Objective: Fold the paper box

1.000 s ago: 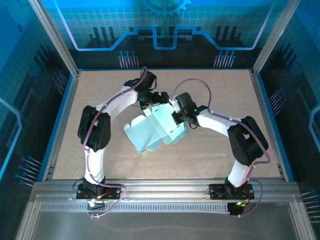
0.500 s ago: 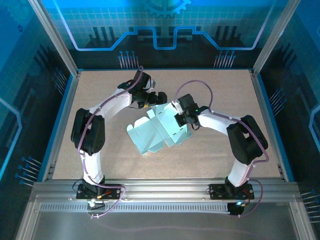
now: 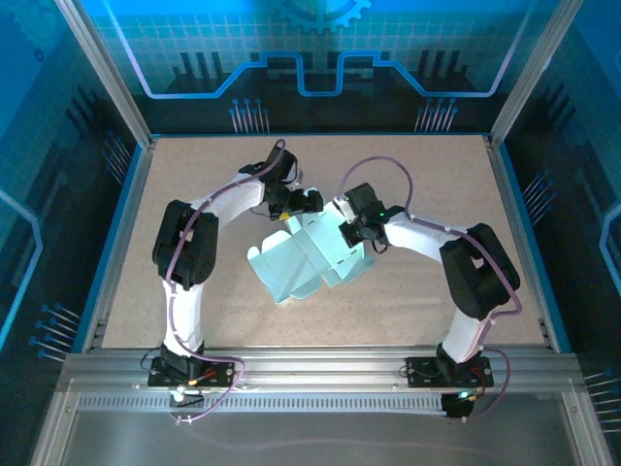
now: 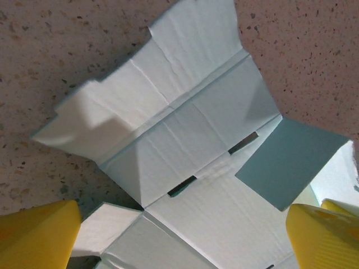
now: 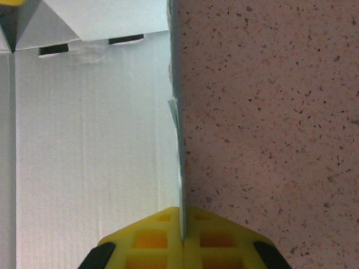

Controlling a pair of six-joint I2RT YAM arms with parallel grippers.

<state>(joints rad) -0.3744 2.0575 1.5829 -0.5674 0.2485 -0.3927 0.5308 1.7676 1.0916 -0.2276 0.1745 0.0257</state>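
On desk (image 3: pixel 437 184), centre: paper box (image 3: pixel 309 260), partly folded, flaps raised. right hand (image 5: pixel 180 224) clenched on its far-right edge (thin card pinched between yellow fingers (image 5: pixel 146 241)). left hand (image 3: pixel 296 206) spread wide over box's far end, grasping nothing.

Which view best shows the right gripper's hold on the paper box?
Right wrist: right gripper shut on the paper box edge, close up. Top external: whole box, grip tiny; left wrist: creased panels.

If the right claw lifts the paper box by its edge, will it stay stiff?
Probably floppy: the paper box is thin card with many creases, so panels would likely sag. The right claw pinches only one edge, which might crumple.
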